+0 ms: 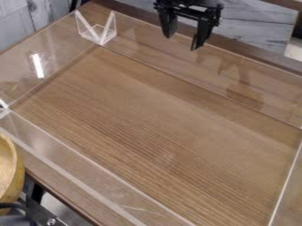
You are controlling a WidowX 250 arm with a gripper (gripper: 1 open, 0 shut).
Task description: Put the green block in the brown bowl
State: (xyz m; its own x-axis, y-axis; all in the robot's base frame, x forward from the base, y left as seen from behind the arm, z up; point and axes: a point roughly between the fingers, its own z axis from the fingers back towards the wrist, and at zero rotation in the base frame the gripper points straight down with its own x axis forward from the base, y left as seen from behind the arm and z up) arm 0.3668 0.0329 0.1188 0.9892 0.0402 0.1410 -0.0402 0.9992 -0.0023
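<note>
My black gripper [183, 36] hangs at the top of the camera view, over the far side of the wooden surface, pointing down. Its two fingers stand apart and nothing is between them, so it is open. At the bottom left edge shows a curved piece of the brown bowl [7, 166], light tan wood with a thick rim. It sits outside the clear wall and far from the gripper. The green block is out of view.
A wooden table top [165, 124] is fenced by low clear plastic walls [83, 181]. A clear plastic bracket [94, 27] stands at the far left corner. Dark equipment [30, 212] sits below the near wall at bottom left.
</note>
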